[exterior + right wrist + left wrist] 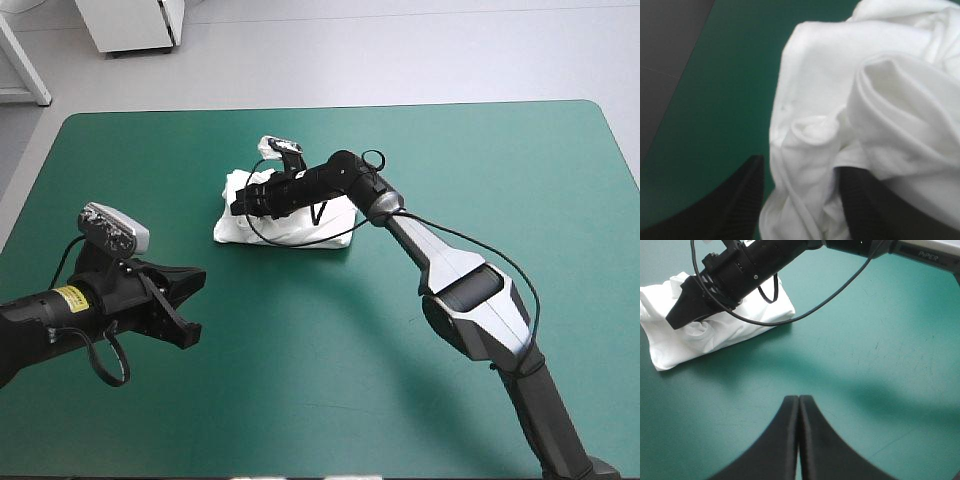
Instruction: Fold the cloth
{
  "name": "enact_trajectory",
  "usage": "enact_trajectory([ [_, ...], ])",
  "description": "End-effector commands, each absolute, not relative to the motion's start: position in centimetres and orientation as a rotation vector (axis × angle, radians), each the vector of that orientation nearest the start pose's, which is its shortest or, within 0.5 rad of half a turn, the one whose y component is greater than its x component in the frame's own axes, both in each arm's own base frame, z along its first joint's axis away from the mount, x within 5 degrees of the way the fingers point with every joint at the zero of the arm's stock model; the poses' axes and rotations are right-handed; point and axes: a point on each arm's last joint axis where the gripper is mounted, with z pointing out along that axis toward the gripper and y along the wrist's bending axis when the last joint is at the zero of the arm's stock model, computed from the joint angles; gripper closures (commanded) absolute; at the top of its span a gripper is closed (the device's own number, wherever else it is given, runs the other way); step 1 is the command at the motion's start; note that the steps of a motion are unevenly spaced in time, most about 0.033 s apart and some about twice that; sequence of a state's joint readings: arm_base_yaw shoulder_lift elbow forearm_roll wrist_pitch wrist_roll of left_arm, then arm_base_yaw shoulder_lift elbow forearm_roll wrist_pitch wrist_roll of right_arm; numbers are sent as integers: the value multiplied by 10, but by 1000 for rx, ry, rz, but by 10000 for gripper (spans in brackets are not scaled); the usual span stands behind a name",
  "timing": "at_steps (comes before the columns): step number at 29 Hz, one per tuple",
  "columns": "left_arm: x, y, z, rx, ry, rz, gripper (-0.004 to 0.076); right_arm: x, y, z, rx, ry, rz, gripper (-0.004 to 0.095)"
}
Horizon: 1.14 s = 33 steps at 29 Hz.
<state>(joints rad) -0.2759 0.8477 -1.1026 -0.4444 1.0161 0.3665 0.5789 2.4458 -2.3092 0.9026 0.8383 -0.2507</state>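
Note:
The white T-shirt (300, 228) lies as a folded, rumpled bundle a little beyond the table's middle. My right gripper (238, 205) reaches across the bundle to its left end, low over the cloth. In its own view the right gripper (800, 167) stands open, with a thick fold of the T-shirt (840, 75) between the fingers. The left wrist view shows the bundle (715, 335) with the right gripper (674, 321) lying over it. My left gripper (798, 399) is shut and holds nothing. It hangs above bare cover at the near left (190, 305), well clear of the shirt.
Teal-green cover (330, 360) lies bare all round the bundle. The right arm (440, 260) slants across the middle right of the table. Ahead of the right gripper, the table's edge and the grey floor (670, 50) show beyond the bundle.

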Motion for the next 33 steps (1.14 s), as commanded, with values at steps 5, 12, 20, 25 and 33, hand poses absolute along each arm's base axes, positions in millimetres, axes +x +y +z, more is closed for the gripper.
enact_trajectory([
  [5, 124, -71, 428, 593, 2021, -537, 733, 413, 340, 325, -641, 2154, 1279, 416],
  [12, 124, -71, 428, 593, 2020, -537, 733, 407, 310, 351, -761, 2301, 891, 451],
  [20, 125, -71, 429, 589, 2014, -530, 733, 427, 265, 371, -525, 2328, 861, 451],
  [25, 124, -71, 429, 590, 2016, -536, 733, 428, 240, 386, -495, 2317, 672, 451],
  [33, 124, -71, 429, 590, 2016, -536, 733, 407, 212, 339, -477, 2610, 464, 451],
])
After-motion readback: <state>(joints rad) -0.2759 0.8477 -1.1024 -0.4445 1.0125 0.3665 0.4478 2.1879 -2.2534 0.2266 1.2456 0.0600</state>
